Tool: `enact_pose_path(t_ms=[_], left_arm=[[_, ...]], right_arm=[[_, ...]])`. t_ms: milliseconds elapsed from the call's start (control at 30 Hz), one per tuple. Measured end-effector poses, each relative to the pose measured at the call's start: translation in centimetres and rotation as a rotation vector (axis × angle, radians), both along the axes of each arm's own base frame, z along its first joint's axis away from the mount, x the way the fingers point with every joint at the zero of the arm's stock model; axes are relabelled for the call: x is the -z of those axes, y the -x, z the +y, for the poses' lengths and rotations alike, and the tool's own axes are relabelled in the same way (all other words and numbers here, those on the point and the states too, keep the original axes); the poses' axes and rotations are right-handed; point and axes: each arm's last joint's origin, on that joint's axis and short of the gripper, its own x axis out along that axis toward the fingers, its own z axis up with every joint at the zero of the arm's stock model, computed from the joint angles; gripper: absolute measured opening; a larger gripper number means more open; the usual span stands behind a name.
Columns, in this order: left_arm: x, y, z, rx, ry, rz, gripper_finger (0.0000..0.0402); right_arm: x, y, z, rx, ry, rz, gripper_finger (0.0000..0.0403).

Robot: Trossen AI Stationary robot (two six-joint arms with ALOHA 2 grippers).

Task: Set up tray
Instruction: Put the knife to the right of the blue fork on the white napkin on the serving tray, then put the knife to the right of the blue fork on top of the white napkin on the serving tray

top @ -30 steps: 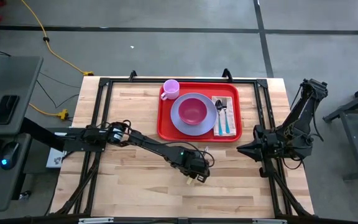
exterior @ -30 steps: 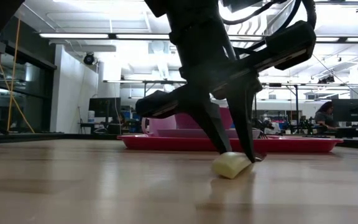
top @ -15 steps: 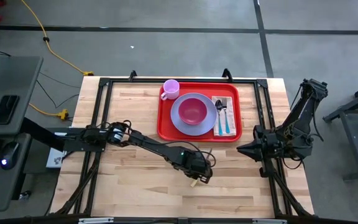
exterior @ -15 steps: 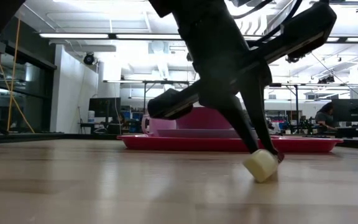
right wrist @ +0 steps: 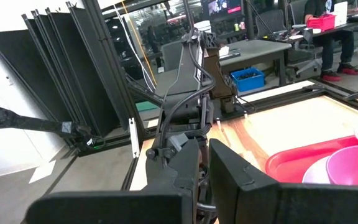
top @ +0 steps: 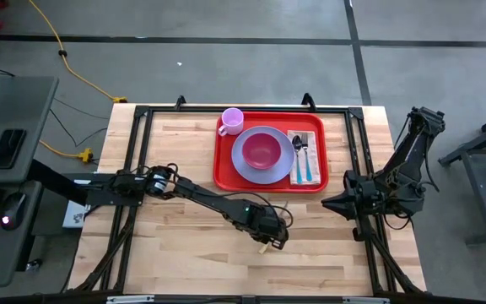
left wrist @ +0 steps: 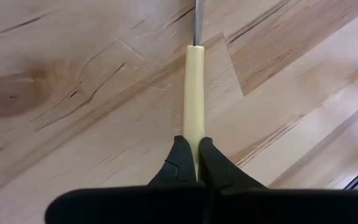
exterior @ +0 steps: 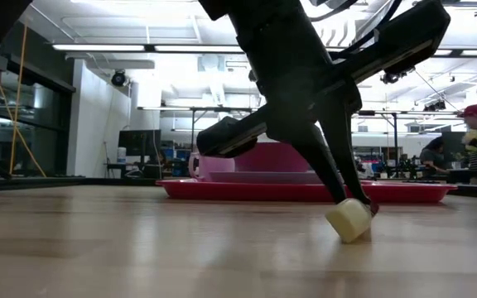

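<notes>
The left claw (top: pixel 266 245), low and center in the high view, is clenched on a yellow-handled utensil (left wrist: pixel 192 106); the red tray (top: pixel 224 173) lies above it, apart.

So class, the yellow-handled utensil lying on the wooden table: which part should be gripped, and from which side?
Grip the yellow handle near its free end, coming from above. The utensil lies flat, so its narrow handle fits between two fingers across its width. The left gripper is shut on it that way. The metal shaft looks thinner, likely harder to pinch.
</notes>
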Motion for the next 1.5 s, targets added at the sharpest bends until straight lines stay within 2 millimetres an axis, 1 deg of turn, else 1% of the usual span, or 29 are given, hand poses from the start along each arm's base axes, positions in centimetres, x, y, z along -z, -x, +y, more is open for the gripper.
enact_pose_path(t_ms=[100, 267, 400, 533, 633, 800, 900, 1033, 1100, 1267, 1500], left_arm=[[-0.1, 0.0, 0.1, -0.006, -0.014, -0.006, 0.0012], [-1.1, 0.3, 0.5, -0.014, -0.078, -0.018, 0.0005], [-1.3, 0.3, 1.1, -0.025, -0.088, -0.007, 0.0005], [-1.3, 0.3, 1.1, -0.037, -0.094, -0.009, 0.0005], [-1.3, 0.3, 1.3, -0.039, -0.109, -0.014, 0.0020], [-1.3, 0.1, 1.6, -0.026, -0.080, -0.007, 0.0051], [-1.3, 0.1, 1.6, 0.000, -0.090, -0.012, 0.0054], [-1.3, 0.1, 1.6, 0.034, -0.105, -0.017, 0.0047], [-1.3, 0.1, 1.6, 0.038, -0.107, -0.017, 0.0042], [-1.3, 0.1, 1.6, 0.064, -0.118, -0.020, 0.0035], [-1.5, 0.1, 1.6, 0.126, -0.149, -0.041, 0.0044]], right_arm=[[0.0, 0.0, 0.0, 0.000, 0.000, 0.000, 0.0016], [0.0, 0.0, 0.0, 0.000, 0.005, 0.003, 0.0016], [0.1, 0.0, 0.0, 0.001, 0.010, 0.007, 0.0016], [0.1, 0.0, 0.0, 0.000, 0.006, 0.008, 0.0016], [0.2, 0.0, 0.0, 0.008, 0.015, 0.011, 0.0016], [0.2, 0.0, 0.0, -0.003, -0.009, 0.012, 0.0016], [0.2, 0.0, 0.0, -0.007, -0.003, 0.015, 0.0016], [0.4, 0.0, 0.0, -0.014, 0.015, 0.028, 0.0016], [0.5, 0.0, 0.1, -0.033, 0.021, 0.034, 0.0016], [0.8, 0.1, 0.3, -0.141, 0.047, 0.060, 0.0016], [1.4, 0.2, 0.6, -0.258, 0.040, 0.115, 0.0016]])
